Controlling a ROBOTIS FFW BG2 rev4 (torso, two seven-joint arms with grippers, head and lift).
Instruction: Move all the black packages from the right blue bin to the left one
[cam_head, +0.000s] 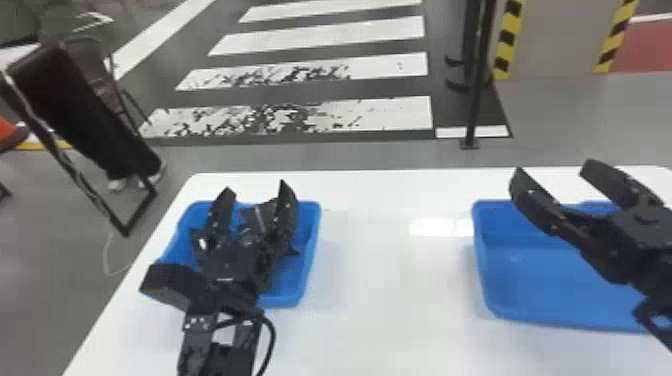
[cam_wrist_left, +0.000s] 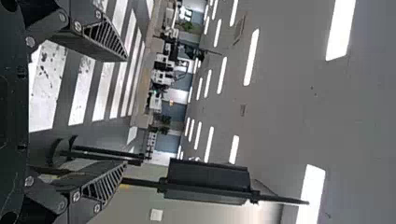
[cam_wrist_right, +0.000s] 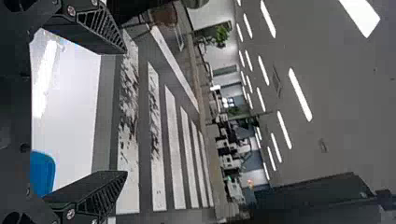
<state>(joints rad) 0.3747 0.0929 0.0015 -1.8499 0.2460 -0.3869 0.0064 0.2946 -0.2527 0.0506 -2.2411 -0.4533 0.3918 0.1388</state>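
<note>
Angular black packages (cam_head: 260, 215), in left blue plastic bin (cam_head: 309, 240): likely light, soft, best held mid-body; black left gripper (cam_head: 254, 189), black right gripper (cam_head: 554, 167), fingers released.

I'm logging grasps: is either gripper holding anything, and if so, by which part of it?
Nothing is held: the left gripper and the right gripper both stand open, with nothing between their fingers.
</note>
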